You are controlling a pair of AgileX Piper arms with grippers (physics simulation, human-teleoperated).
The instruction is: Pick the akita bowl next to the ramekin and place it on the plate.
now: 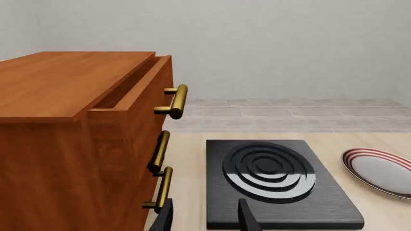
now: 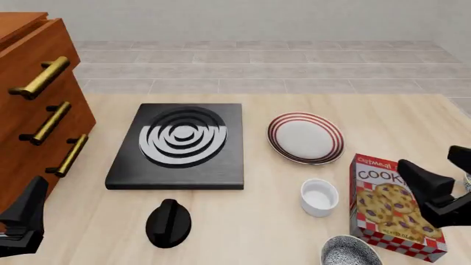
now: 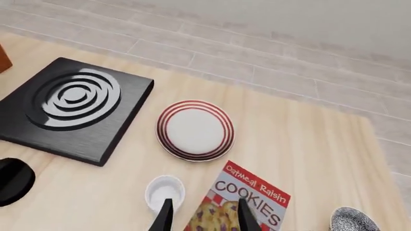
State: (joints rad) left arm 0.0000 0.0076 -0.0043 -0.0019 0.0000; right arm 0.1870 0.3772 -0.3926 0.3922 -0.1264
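The akita bowl (image 2: pixel 351 252), speckled black and white, sits at the table's near edge, just right of and nearer than the white ramekin (image 2: pixel 319 197), which is also in the right wrist view (image 3: pixel 165 192). The red-ringed plate (image 2: pixel 305 138) lies farther back, past the ramekin. My right gripper (image 2: pixel 433 165) hovers open above the cookie box, to the right of the bowl and ramekin, its fingers (image 3: pixel 163 216) apart and empty. My left gripper (image 1: pixel 205 221) is open and empty at the near left, beside the cabinet, far from the bowl.
A black stove (image 2: pixel 180 143) lies left of the plate, with a black knob-like object (image 2: pixel 169 222) in front of it. A wooden cabinet (image 2: pixel 33 105) with brass handles fills the left side. The cookie box (image 2: pixel 394 207) lies right of the ramekin, and another speckled bowl (image 3: pixel 352 220) lies beyond it.
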